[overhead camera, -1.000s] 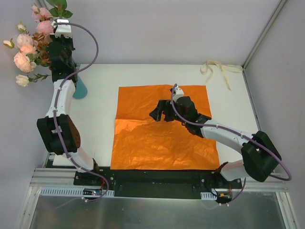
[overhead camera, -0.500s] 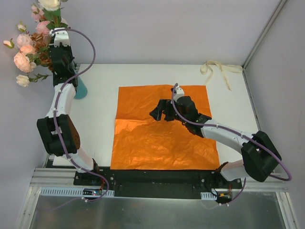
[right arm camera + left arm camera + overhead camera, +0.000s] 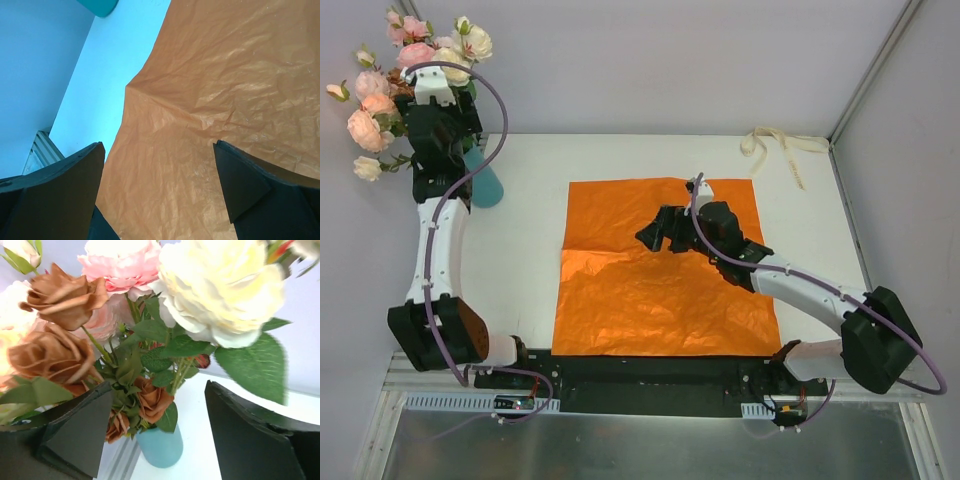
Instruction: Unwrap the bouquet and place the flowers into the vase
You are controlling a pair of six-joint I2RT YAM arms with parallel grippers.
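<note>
Roses up in the vase, both sets of fingers spread wide

White counter (image 3: 530, 260), pale walls on three sides, and a corner strut (image 3: 880, 70) running up at the right. Left fingers (image 3: 75, 435) stand wide apart and grip nothing. Between them rise the flowers (image 3: 220, 290), and lower down in that same gap sits the teal vase (image 3: 160, 446) with the stems running into it. Right fingers (image 3: 55, 195) are wide too, and empty. Beneath them the orange paper (image 3: 215, 90) lies spread and creased on the counter, well apart from the vase. Well beyond them, a cream ribbon (image 3: 775, 145) rests near the back wall.

Leaves hide the vase's mouth. Blooms run off the top edge of the left wrist view. From above, the left arm covers part of the vase, and the right wrist view catches only a teal sliver of it.
</note>
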